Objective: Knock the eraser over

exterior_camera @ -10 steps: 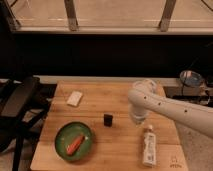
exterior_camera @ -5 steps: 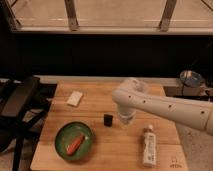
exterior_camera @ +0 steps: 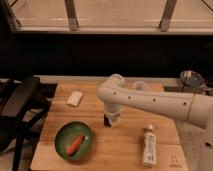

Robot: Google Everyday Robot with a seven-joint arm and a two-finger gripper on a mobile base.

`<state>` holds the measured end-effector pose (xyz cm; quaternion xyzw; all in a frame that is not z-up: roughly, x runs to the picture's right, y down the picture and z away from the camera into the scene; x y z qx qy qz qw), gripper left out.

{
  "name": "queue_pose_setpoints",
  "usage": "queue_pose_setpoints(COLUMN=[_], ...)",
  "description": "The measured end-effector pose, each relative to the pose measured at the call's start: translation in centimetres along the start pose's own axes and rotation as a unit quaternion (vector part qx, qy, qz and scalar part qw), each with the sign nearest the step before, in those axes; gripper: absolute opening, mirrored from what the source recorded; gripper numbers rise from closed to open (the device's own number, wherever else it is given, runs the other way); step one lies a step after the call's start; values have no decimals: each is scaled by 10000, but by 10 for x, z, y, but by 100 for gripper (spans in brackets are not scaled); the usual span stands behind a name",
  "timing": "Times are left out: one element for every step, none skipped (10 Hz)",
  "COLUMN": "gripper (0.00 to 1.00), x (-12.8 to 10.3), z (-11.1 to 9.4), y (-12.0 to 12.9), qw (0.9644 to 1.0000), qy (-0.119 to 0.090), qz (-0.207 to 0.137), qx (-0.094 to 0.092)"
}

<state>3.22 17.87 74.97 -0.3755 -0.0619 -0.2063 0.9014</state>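
Camera view, left to right: white block [exterior_camera: 75,98] far-left, green plate [exterior_camera: 73,141] near front. Mid-table, eraser [exterior_camera: 107,120] upright, not touching gripper [exterior_camera: 114,118]. Approach step likely; sideways shove needed next. Tube [exterior_camera: 149,145] lying right.

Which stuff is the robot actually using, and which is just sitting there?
For the job:
eraser, small black block
claw, well above the table

Just lying about:
green plate holding an orange thing
white block
white tube
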Motion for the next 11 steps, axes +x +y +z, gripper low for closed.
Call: queue_pose_setpoints(gripper=[15, 15, 15, 15, 15, 15, 15, 15, 15, 15, 15], x=[-10, -14, -13, -8, 4, 19, 42, 56, 63, 67, 70], z=[-4, -7, -10, -13, -17, -18, -20, -22, -24, -28, -29], y=[-12, -21, -27, -31, -36, -40, -46, -50, -55, -58, -54], qw=[10000, 9999, 9999, 9997, 9995, 9992, 9987, 9985, 9982, 9979, 9976], qy=[-31, -68, -127, -181, -252, -298, -373, -395, -422, -456, -468], qz=[-39, -26, 9, 39, 87, 141, 236, 284, 307, 337, 374], qx=[41, 73, 107, 143, 191, 211, 244, 262, 292, 326, 333])
